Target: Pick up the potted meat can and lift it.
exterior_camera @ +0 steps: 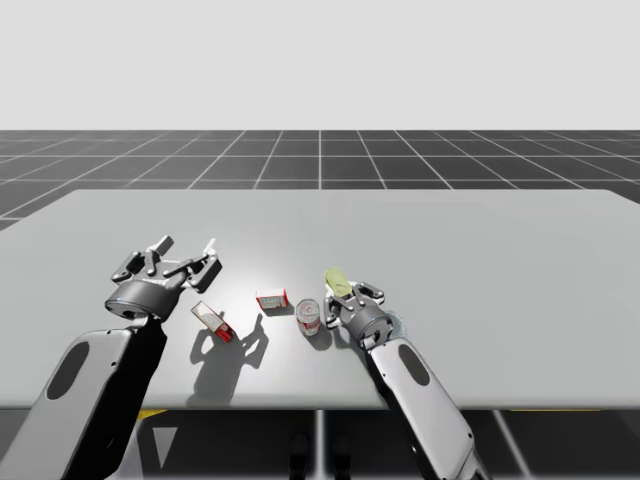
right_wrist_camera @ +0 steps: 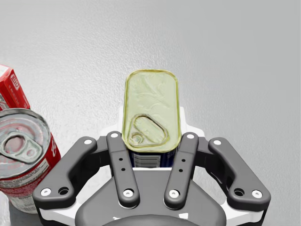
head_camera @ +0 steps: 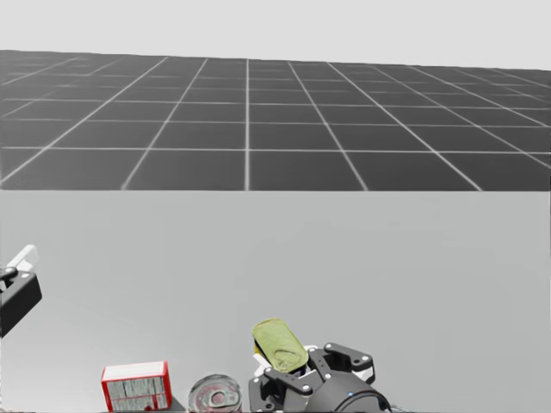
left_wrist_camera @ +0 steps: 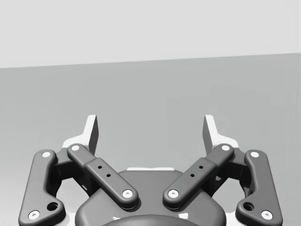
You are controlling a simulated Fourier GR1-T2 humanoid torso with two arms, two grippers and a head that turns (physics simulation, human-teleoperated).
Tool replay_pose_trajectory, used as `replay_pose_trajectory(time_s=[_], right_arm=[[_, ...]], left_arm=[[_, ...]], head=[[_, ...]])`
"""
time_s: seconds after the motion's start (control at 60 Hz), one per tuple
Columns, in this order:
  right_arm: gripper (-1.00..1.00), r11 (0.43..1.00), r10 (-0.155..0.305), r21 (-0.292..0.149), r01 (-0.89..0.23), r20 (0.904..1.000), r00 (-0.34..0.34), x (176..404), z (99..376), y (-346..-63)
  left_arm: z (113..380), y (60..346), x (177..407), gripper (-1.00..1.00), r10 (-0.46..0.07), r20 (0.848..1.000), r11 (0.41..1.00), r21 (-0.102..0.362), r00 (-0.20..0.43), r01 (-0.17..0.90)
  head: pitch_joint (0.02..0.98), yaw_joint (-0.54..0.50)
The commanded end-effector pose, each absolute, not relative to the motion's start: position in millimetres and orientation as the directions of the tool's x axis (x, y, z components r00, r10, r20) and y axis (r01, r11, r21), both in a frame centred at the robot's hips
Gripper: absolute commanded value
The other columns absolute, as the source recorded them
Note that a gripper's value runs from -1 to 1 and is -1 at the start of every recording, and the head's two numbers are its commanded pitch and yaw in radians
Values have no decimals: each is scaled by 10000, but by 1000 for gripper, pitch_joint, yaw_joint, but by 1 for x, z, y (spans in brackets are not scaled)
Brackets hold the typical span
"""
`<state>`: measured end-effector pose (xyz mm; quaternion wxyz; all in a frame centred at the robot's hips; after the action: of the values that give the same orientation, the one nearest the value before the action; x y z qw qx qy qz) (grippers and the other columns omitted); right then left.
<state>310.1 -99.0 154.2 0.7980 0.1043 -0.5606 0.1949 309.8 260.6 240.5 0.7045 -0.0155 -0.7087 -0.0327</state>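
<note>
High view: my right claw (exterior_camera: 345,297) holds the potted meat can (exterior_camera: 337,281) over the worktop (exterior_camera: 500,260), just beside the round red can (exterior_camera: 309,315).

Head view: the can's green lid faces up.

Left wrist view: my left claw (left_wrist_camera: 150,134) is wide open and holds nothing.

Right wrist view: the right claw squeezes the can from both sides so it can't slip.

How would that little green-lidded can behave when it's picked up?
Probably stiff: the potted meat can looks like sealed metal. Its flat sides, pinched by my right gripper, make rolling unlikely. The smooth walls might slip a little.
</note>
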Motion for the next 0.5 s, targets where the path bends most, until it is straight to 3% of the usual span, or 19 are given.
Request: replay_pose_trajectory(time_s=[0.017, 0.15, 0.233, 0.5], right_arm=[[1000, 9375, 1784, -587, -3431, 9274, 3288, 311, 145, -106], [1000, 9370, 1777, -609, -3439, 9307, 3196, 310, 148, -106], [1000, 9358, 1724, -609, -3473, 9382, 3002, 308, 157, -105], [1000, 9325, 1602, -929, -3489, 9725, 1692, 301, 209, -104]], left_arm=[[239, 260, 310, -1000, -249, 9997, 9974, 252, -50, 681], [239, 261, 309, -1000, -240, 9997, 9974, 243, -53, 672], [239, 261, 309, -1000, -236, 9997, 9975, 239, -54, 662], [239, 261, 310, -1000, -238, 9997, 9976, 240, -49, 652]], head=[[429, -71], [415, -75], [413, -81], [401, -87]])
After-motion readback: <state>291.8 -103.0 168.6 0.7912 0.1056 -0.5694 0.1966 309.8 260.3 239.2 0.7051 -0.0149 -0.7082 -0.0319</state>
